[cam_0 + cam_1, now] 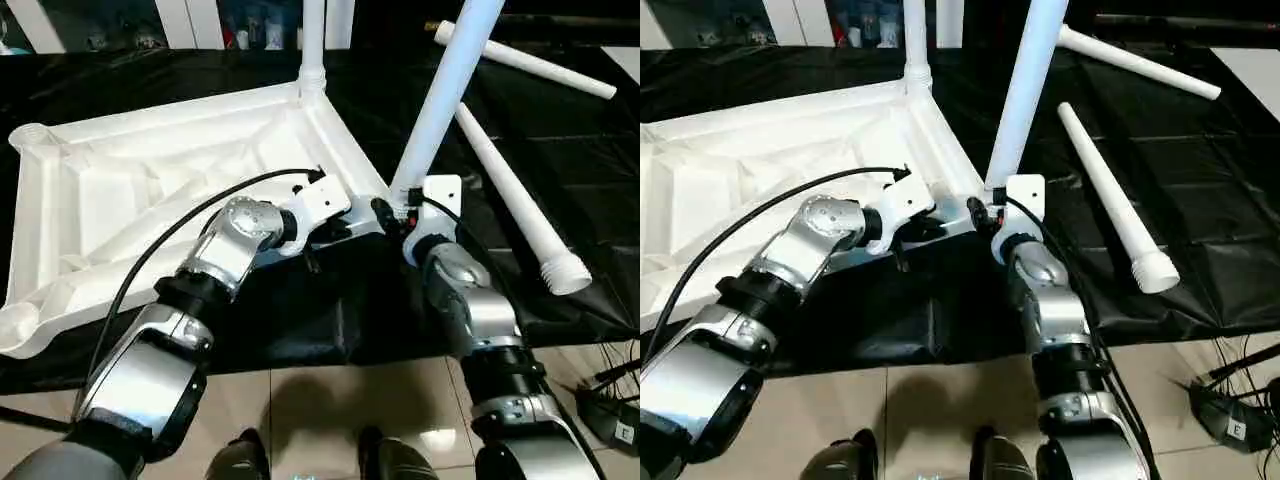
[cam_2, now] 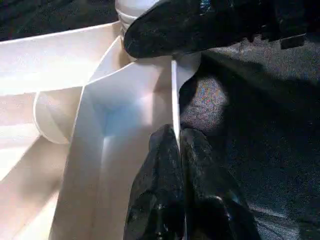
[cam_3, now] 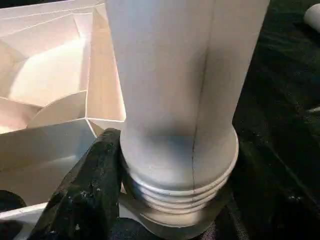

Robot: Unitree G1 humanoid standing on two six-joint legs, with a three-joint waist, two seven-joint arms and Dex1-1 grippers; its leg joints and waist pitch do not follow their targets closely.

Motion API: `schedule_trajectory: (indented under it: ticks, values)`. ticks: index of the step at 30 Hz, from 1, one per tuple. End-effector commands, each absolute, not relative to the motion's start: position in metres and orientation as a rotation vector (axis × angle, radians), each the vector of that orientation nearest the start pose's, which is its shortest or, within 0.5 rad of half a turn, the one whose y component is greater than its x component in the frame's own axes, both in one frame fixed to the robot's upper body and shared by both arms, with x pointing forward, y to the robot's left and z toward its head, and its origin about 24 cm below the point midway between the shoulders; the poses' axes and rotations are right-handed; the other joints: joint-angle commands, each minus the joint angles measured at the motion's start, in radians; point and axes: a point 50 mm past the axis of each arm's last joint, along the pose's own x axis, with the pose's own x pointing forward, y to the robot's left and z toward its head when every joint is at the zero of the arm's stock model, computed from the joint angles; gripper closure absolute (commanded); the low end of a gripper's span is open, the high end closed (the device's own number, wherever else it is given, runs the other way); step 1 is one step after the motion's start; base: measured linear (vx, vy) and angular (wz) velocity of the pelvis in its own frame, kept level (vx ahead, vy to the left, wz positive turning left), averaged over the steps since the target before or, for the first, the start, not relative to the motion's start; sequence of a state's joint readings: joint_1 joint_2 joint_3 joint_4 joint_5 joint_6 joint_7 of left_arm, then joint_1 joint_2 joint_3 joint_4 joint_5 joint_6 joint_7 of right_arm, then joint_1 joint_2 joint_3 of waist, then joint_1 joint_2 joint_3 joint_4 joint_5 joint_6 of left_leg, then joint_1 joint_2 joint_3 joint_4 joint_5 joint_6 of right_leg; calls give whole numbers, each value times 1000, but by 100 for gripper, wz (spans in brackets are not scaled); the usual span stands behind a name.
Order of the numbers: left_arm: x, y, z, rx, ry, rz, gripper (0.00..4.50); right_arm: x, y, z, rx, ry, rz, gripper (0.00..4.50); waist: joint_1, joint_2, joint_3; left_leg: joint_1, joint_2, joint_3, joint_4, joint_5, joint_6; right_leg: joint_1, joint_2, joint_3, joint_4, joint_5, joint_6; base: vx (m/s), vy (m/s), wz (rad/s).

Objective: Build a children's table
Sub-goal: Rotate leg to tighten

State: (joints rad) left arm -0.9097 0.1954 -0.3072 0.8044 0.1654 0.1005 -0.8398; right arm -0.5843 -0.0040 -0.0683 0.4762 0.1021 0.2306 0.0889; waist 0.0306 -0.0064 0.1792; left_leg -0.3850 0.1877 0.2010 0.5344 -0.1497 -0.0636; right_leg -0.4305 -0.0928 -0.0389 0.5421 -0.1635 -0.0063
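Note:
The white table top [image 1: 150,190] lies upside down on a black cloth, its ribs facing up. One leg [image 1: 313,40] stands upright in the far corner socket. At the near right corner a second leg [image 1: 445,90] leans to the right, with my right gripper [image 1: 401,212] shut around its base. Its threaded end [image 3: 175,192] rests at the socket, ridges showing, and one black finger [image 3: 85,195] presses its side. My left gripper [image 2: 179,134] is shut on the top's thin rim wall [image 2: 174,95] beside that corner.
Two loose legs lie on the cloth to the right, one near [image 1: 510,190] and one farther back [image 1: 530,62]. The cloth's front edge [image 1: 330,345] meets a tiled floor. Cables and a black box [image 1: 612,420] lie on the floor at the lower right.

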Motion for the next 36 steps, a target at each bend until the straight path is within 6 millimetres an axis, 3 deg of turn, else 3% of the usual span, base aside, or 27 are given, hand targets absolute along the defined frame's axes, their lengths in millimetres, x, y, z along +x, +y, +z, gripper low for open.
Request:
schedule_trajectory:
  ticks: [1, 2, 3, 4, 7, 9, 12, 14, 16, 18, 19, 21, 22, 23, 25, 27, 28, 29, 31, 32, 33, 34, 35, 36]
  values:
    - [360, 61, 79, 629, 350, -1132, 450, 347, -108, 50, 136, 281, 185, 184, -5, 10, -54, 31, 33, -28, -83, -438, -21, 26, -46, 28, -70, -432, -121, 0, 0, 0]
    - [360, 61, 79, 630, 346, -1132, 450, 348, -108, 51, 142, 278, 181, 184, -4, 11, -54, 31, 33, -27, -83, -435, -21, 25, -45, 29, -70, -420, -126, 0, 0, 0]
    - [360, 61, 79, 631, 338, -1131, 450, 348, -109, 52, 157, 271, 171, 128, -4, 12, -55, 33, 33, -25, -82, -432, -19, 25, -45, 31, -68, -401, -136, 0, 0, 0]
    - [360, 62, 78, 630, 331, -1140, 450, 348, -112, 57, 158, 240, 160, 114, -1, 14, -57, 33, 34, -23, -81, -424, -19, 26, -46, 32, -66, -376, -148, 0, 0, 0]
    - [360, 62, 78, 630, 323, -1151, 450, 349, -114, 64, 129, 201, 163, 105, 1, 13, -60, 33, 35, -21, -79, -410, -15, 28, -46, 33, -63, -348, -162, 0, 0, 0]
    - [360, 60, 79, 632, 299, -1165, 450, 349, -117, 71, 84, 165, 153, 80, 6, 13, -66, 35, 35, -14, -74, -357, -7, 31, -43, 36, -56, -276, -181, 0, 0, 0]
    - [358, 55, 85, 615, 229, -1210, 450, 343, -121, 86, 31, 96, 188, 80, 15, 13, -74, 39, 35, -6, -67, -306, 11, 32, -40, 38, -50, -216, -197, 0, 0, 0]
    - [358, 50, 92, 590, 169, -1204, 450, 334, -127, 93, 9, 70, 207, 80, 23, 15, -82, 37, 35, -3, -60, -249, 29, 38, -40, 39, -41, -142, -210, 64, -17, 11]
    - [359, 49, 96, 576, 141, -1185, 450, 330, -129, 94, 0, 69, 211, 80, 26, 8, -87, 30, 31, 4, -47, -174, 74, 41, -35, 43, -24, -32, -234, 73, -18, 10]
    - [361, 47, 107, 512, 82, -1149, 450, 319, -135, 93, -33, 75, 211, 80, 33, 12, -100, 21, 29, 3, -39, -83, 103, 54, -35, 41, -7, 68, -245, 64, -18, 4]
    - [362, 47, 113, 484, 56, -1136, 423, 313, -138, 93, -39, 76, 212, 74, 35, 13, -109, 16, 26, 1, -34, -38, 125, 60, -33, 39, 3, 132, -254, 52, -10, -3]
    - [363, 48, 123, 432, 23, -1127, 406, 306, -140, 94, -39, 74, 212, 71, 33, 12, -108, 7, 23, -1, -32, -35, 139, 65, -36, 37, 6, 144, -264, 26, -5, -2]
    - [363, 50, 131, 395, -2, -1124, 395, 299, -140, 95, -40, 71, 222, 71, 36, 22, -118, 14, 29, -2, -26, -23, 149, 61, -36, 38, 10, 177, -285, 0, 0, 0]
    - [363, 50, 131, 395, -2, -1124, 391, 299, -140, 95, -40, 71, 222, 71, 33, 23, -120, 15, 29, -2, -23, -5, 157, 59, -32, 37, 15, 208, -296, 0, 0, 0]
    - [363, 58, 142, 364, -36, -1095, 384, 292, -137, 98, -50, 65, 249, 71, 28, 21, -124, 1, 24, -3, -13, 46, 185, 64, -30, 34, 25, 270, -307, 0, 0, 0]
    - [362, 71, 153, 325, -71, -1054, 362, 286, -134, 98, -70, 70, 295, 71, 28, 32, -119, 1, 26, -3, -13, 9, 188, 58, -32, 33, 20, 232, -310, 0, 0, 0]
    - [361, 75, 156, 305, -78, -1036, 352, 284, -133, 98, -76, 75, 314, 71, 23, 29, -113, 3, 27, -1, -17, -71, 166, 60, -33, 33, 10, 119, -305, 0, 0, 0]
    - [361, 82, 160, 299, -88, -1004, 352, 283, -131, 97, -85, 81, 331, 71, 23, 40, -111, 3, 27, -2, -19, -94, 155, 59, -34, 33, 7, 74, -301, 0, 0, 0]
    - [362, 93, 165, 310, -93, -942, 349, 284, -129, 95, -101, 88, 353, 71, 19, 38, -107, 8, 30, -2, -24, -161, 115, 55, -31, 33, -4, -44, -280, 0, 0, 0]
    - [364, 123, 176, 335, -76, -800, 342, 284, -125, 92, -122, 103, 391, 71, 20, 46, -107, 14, 31, -3, -26, -191, 92, 51, -31, 34, -8, -99, -265, 0, 0, 0]
    - [364, 124, 177, 336, -75, -793, 316, 284, -124, 92, -123, 103, 392, 71, 18, 46, -109, 12, 34, -5, -27, -194, 81, 54, -31, 33, -4, -105, -262, 0, 0, 0]
    - [365, 147, 181, 378, -39, -681, 311, 284, -121, 91, -124, 111, 412, 71, 15, 47, -107, 7, 30, -7, -28, -190, 67, 54, -29, 32, -5, -126, -244, 0, 0, 0]
    - [365, 150, 181, 384, -33, -667, 311, 285, -120, 91, -124, 112, 415, 71, 12, 52, -106, 11, 30, -7, -28, -205, 54, 48, -28, 33, -9, -145, -228, 0, 0, 0]
    - [364, 171, 184, 434, 3, -560, 311, 285, -117, 90, -127, 120, 435, 71, 12, 56, -104, 15, 28, -7, -28, -223, 39, 45, -27, 33, -10, -165, -221, 0, 0, 0]
